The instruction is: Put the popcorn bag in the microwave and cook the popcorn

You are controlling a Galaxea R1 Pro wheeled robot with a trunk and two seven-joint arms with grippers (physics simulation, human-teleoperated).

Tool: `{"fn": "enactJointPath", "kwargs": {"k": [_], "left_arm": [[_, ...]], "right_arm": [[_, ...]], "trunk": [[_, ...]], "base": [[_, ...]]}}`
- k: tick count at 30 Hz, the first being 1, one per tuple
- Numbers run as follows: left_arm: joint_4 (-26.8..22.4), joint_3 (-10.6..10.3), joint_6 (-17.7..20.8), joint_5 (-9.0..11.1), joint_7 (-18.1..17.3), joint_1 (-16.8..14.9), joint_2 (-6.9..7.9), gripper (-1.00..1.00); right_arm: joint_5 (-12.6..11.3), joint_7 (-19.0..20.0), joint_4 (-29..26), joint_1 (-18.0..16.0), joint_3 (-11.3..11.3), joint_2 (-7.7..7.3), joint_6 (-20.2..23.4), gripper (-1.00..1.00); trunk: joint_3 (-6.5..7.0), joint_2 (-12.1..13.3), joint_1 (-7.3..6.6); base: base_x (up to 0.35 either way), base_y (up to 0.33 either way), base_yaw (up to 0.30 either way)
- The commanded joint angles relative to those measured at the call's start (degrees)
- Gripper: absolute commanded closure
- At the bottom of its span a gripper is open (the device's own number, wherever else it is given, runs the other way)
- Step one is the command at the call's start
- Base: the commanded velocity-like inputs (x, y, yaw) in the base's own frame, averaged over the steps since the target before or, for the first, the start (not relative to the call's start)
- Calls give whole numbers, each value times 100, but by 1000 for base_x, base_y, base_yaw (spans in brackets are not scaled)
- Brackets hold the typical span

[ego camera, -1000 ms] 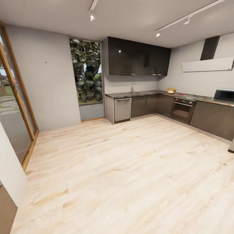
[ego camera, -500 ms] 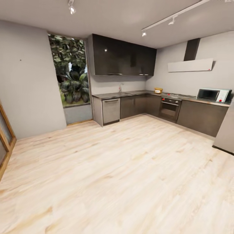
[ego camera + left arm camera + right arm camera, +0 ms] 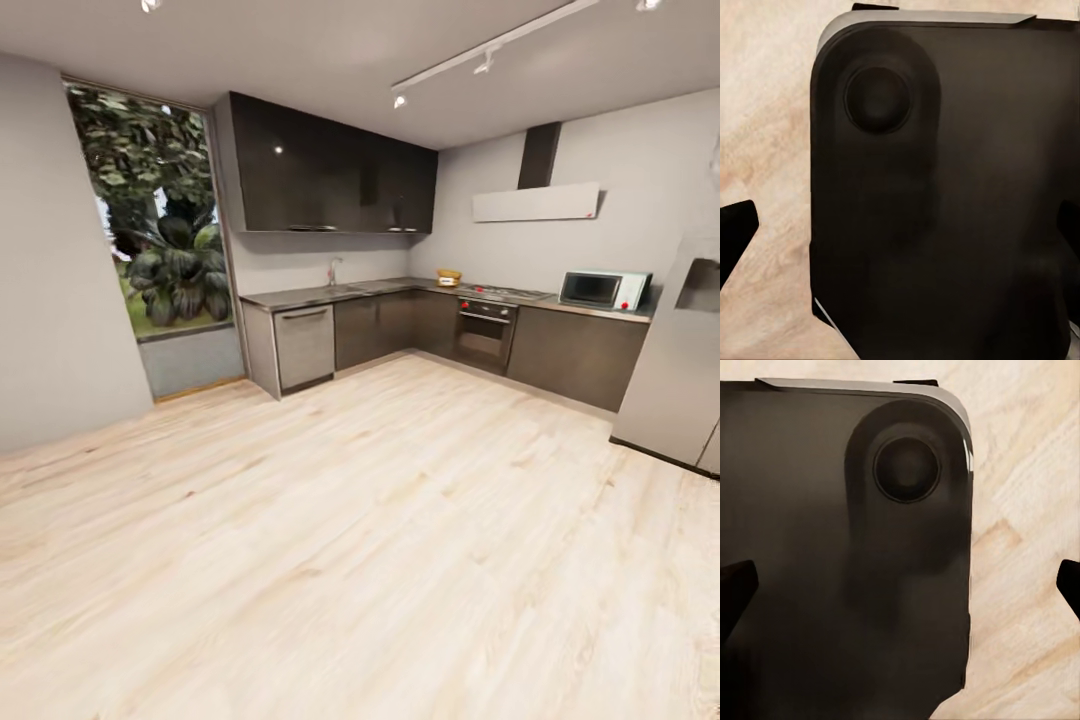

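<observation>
Compared with the earlier head views, the whole picture has swung: the window with its plants now sits at the far left, and a tall pale refrigerator has entered at the right edge, which marks a turn of the camera and not a shift of the furniture. Across the wide wooden floor the countertop runs along the back wall and round the corner; the popcorn bag stands on it as a small tan shape near the corner, just beside the hob, too small for its label to be read. Farther right on the same run sits the microwave, door closed as far as can be judged, well apart from the bag. In each wrist view a dark rounded robot housing lies over the floor; the left gripper and the right gripper each show dark fingertips at opposite edges of their pictures, spread wide and holding nothing. Risks, as judged from here: the base has open floor yet to cross, and a course set too far right could bring it against the refrigerator; stopping askew at the corner could leave the bag at the limit of reach, where a spread claw might tip or nudge the soft sack instead of closing round its rim.
</observation>
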Motion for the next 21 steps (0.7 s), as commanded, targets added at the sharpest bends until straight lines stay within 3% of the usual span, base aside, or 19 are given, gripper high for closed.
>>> {"fn": "enactJointPath", "kwargs": {"k": [1, 21], "left_arm": [[-5, 9, 4, 37, 3, 0, -2, -100], [-6, 9, 4, 37, 3, 0, -3, -100]], "right_arm": [[-3, -1, 1, -1, -12, -3, -20, -100], [-14, -1, 1, -1, -12, -17, -20, -100]], "trunk": [[-4, -2, 3], [-4, -2, 3]], "base": [[325, 102, -252], [325, 96, -254]]}}
